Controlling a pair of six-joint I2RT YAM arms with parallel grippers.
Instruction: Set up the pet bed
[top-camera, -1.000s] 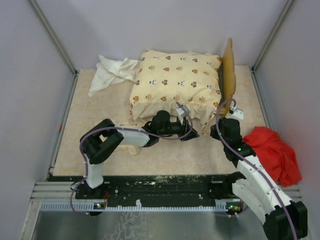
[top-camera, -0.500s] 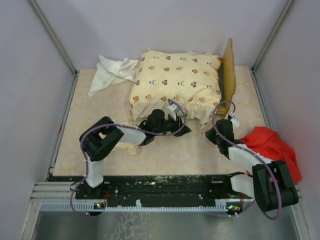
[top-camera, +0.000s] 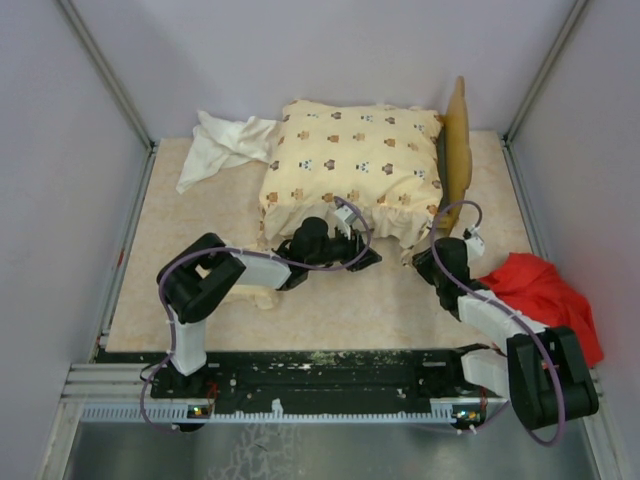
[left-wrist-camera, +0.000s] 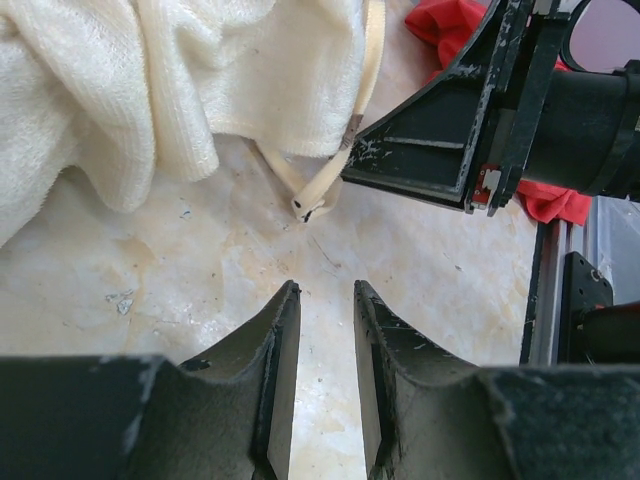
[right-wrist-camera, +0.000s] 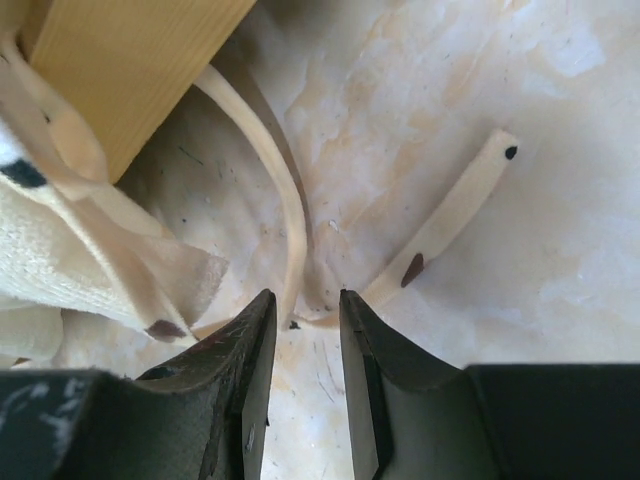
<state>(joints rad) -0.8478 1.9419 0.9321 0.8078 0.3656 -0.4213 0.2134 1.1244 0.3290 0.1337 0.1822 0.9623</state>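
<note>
The pet bed's cream animal-print cushion (top-camera: 350, 165) lies on the frame, and the wavy wooden headboard (top-camera: 458, 140) stands at its right end. My left gripper (top-camera: 368, 258) is just above the table at the cushion's front edge. It is open (left-wrist-camera: 325, 290) with only bare table between its fingers, and a cushion tie strap (left-wrist-camera: 320, 190) lies just ahead. My right gripper (top-camera: 418, 260) sits by the front right corner, open (right-wrist-camera: 305, 300) and empty. Another tie strap (right-wrist-camera: 450, 215) lies past its tips, beside the wooden frame corner (right-wrist-camera: 120, 70). A cream piece (top-camera: 252, 296) shows under the left forearm.
A plain white cloth (top-camera: 225, 145) lies crumpled at the back left. A red cloth (top-camera: 548, 300) lies at the right, beside my right arm. Metal rails and grey walls bound the table on the left, right and back. The two grippers face each other closely.
My right gripper has opened and let go of the tie strap, and its arm has moved lower. My left gripper has moved a little toward the cushion's edge.
</note>
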